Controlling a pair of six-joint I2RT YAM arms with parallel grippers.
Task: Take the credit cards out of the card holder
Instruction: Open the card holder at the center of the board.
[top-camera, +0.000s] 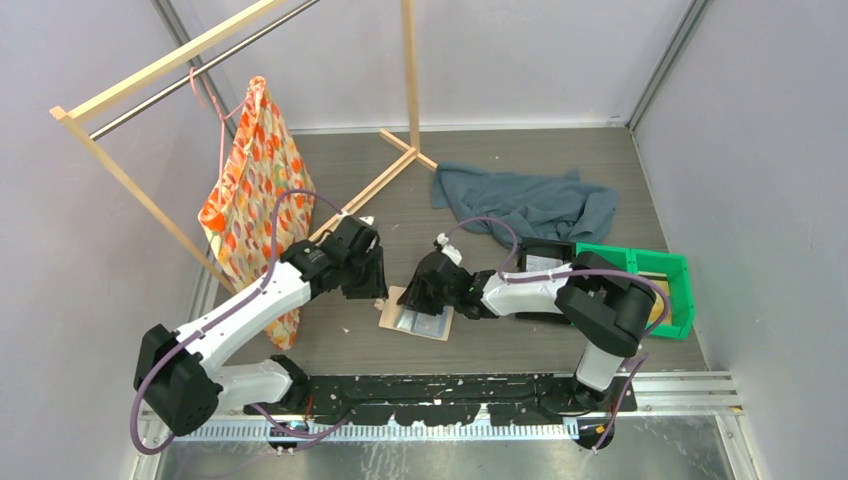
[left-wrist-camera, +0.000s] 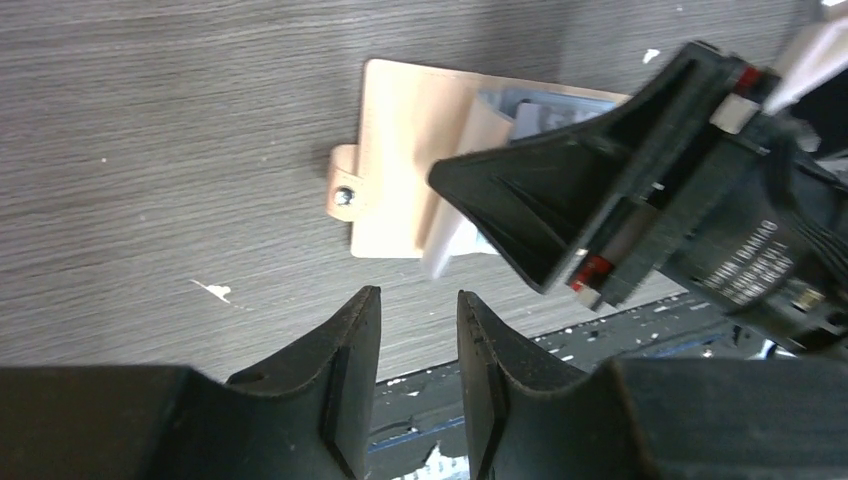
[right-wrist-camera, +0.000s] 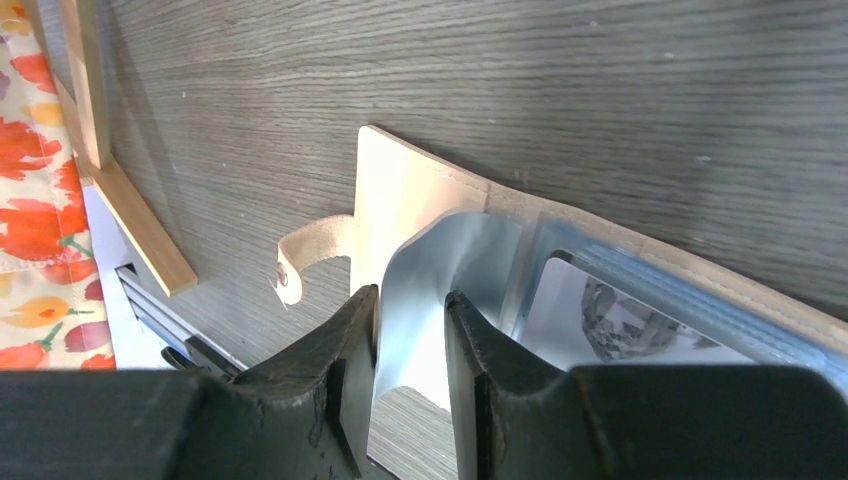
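Observation:
The tan card holder (top-camera: 415, 315) lies open on the table between both arms, its little side tab (left-wrist-camera: 343, 192) pointing left. A pale blue-grey inner pocket flap (right-wrist-camera: 430, 280) curls up off the holder. It stands in the gap of my right gripper (right-wrist-camera: 410, 295) and leans on the left finger; the jaws are apart, so the gripper is open. A credit card (right-wrist-camera: 620, 320) with grey print shows inside the pocket beside that gripper. My left gripper (left-wrist-camera: 418, 295) hovers open and empty just short of the holder's left edge.
A black tray (top-camera: 545, 255) and a green bin (top-camera: 655, 265) sit at the right. A blue-grey towel (top-camera: 530, 200) lies behind them. The wooden rack (top-camera: 400, 165) with a floral cloth (top-camera: 255, 190) stands at the left, and its foot (right-wrist-camera: 140, 225) is near the holder.

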